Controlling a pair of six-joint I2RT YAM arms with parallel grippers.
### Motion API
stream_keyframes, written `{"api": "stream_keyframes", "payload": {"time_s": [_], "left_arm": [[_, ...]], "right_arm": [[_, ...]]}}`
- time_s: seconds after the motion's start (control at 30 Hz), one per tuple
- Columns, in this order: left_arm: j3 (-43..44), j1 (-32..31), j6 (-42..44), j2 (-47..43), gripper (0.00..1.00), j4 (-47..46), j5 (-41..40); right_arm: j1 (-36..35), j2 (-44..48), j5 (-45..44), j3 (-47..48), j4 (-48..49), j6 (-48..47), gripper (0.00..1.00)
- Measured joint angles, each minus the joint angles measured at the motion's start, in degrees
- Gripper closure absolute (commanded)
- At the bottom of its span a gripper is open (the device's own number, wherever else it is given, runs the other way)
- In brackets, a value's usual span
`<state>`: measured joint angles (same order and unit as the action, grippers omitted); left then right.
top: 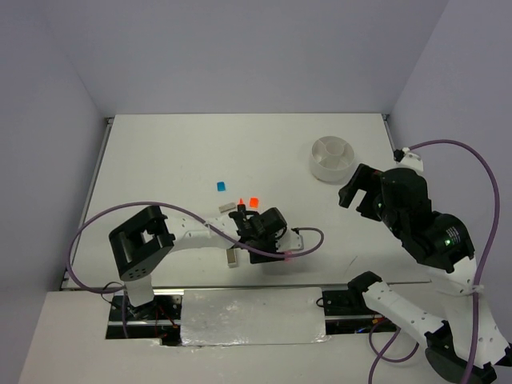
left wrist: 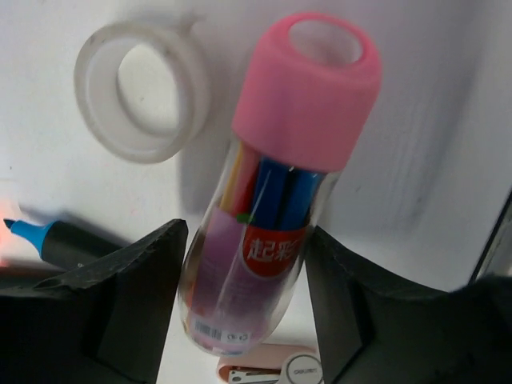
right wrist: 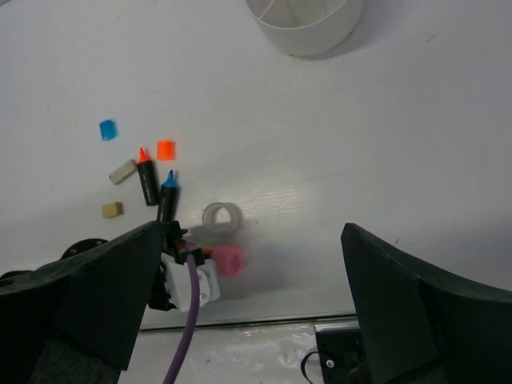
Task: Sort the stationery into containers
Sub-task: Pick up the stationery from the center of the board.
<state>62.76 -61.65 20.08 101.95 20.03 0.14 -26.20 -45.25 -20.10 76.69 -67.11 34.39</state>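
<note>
There are two markers (right wrist: pixel 146 182) (right wrist: pixel 166 198), two loose caps (right wrist: pixel 107 129) (right wrist: pixel 166 150) and two small blocks (right wrist: pixel 122 171) (right wrist: pixel 112 210). There is one tape ring (left wrist: pixel 96 112), one pink-capped tube (left wrist: pixel 304 112), one white dish (right wrist: pixel 304 32).

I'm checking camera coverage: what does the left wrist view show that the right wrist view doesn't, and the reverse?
Only left wrist: the red label and coloured pens inside the clear pink-capped tube, plus a small pinkish stapler. Only right wrist: the white round divided dish, loose blue cap, loose orange cap, grey block, tan block and orange-tipped black marker. Both: that tube, the clear tape ring and the blue-tipped black marker.
</note>
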Motion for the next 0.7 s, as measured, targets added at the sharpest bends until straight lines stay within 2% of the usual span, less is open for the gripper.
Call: {"api": "stream_keyframes", "payload": {"time_s": [0.13, 0.17, 0.23, 0.27, 0.33, 0.47, 0.7], "left_arm": [[0.00, -2.95, -1.73, 0.26, 0.36, -1.20, -1.57], [-0.02, -3.65, -2.23, 0.26, 0.42, -1.33, -1.92], [-0.04, -4.90, -2.78, 0.26, 0.60, -1.40, -2.91], [-0.04, -5.33, -3.43, 0.26, 0.80, -1.29, -3.06], [-0.04, -5.88, -4.33, 0.20, 0.90, -1.01, -3.48], [-0.48, -6.29, -7.72, -1.16, 0.99, 1.36, -3.52], [-0.96, -5.42, -18.12, -11.61, 1.00, 1.25, -3.65]], "right_arm": [[0.00, -0.33, 0.04, 0.61, 0.17, -0.37, 0.00], [0.00, -0.44, 0.04, 0.72, 0.24, -0.39, 0.00], [0.00, -0.61, 0.24, 0.81, 0.26, -0.42, 0.00], [0.00, -0.68, 0.35, 0.81, 0.26, -0.42, 0.00], [0.00, -0.72, 0.46, 0.81, 0.33, -0.39, 0.00], [0.00, -0.68, 0.72, 0.74, 0.70, 0.33, 0.00], [0.13, 1.79, 0.83, 1.29, 2.93, 4.33, 0.00]]}}
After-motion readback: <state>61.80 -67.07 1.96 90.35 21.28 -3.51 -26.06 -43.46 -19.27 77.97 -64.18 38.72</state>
